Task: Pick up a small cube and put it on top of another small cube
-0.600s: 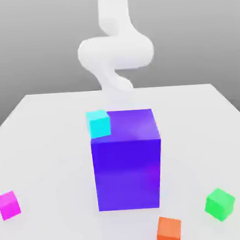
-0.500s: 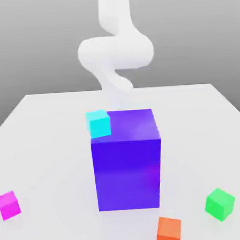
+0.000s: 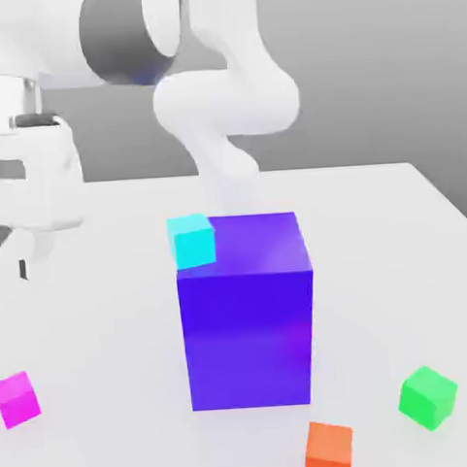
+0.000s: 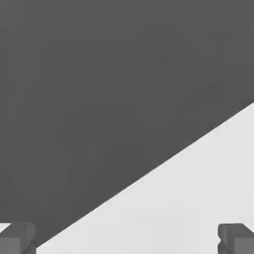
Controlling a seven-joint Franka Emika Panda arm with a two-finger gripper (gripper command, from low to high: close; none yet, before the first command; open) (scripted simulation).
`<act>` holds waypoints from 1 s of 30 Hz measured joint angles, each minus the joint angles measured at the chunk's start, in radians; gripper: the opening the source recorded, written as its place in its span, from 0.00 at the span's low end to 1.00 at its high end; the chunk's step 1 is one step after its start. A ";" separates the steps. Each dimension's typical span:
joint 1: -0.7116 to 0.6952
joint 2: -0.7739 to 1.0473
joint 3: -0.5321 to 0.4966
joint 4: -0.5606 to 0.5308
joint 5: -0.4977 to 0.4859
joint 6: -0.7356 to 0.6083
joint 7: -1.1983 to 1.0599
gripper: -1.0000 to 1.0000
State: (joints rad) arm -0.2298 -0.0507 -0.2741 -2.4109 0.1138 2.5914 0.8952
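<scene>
The gripper hung open over the plain white table against grey, the magenta cube resting near-left.

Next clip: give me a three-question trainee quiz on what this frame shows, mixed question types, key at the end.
1. True or false: the magenta cube is stacked on the cyan cube.
2. Which cube lies nearest the green cube? A) orange B) cyan C) magenta
3. Fill in: the gripper fingers stand ___, holding nothing.

Key
1. False: it sits alone on the table, by the exterior view's left edge.
2. A, the orange cube.
3. Open.
</scene>
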 joint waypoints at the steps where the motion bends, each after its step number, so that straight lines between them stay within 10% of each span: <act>1: -0.022 0.037 -0.008 -0.005 0.012 0.014 0.000 0.50; 13: -0.213 0.478 0.040 -0.010 0.196 0.234 -0.068 0.50; 14: -0.227 0.502 0.057 -0.005 0.210 0.252 -0.078 0.00; 30: -0.063 0.327 0.017 -0.038 0.085 0.112 0.128 0.00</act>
State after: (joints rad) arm -0.2924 0.2767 -0.2576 -2.4493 0.1989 2.7037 1.0228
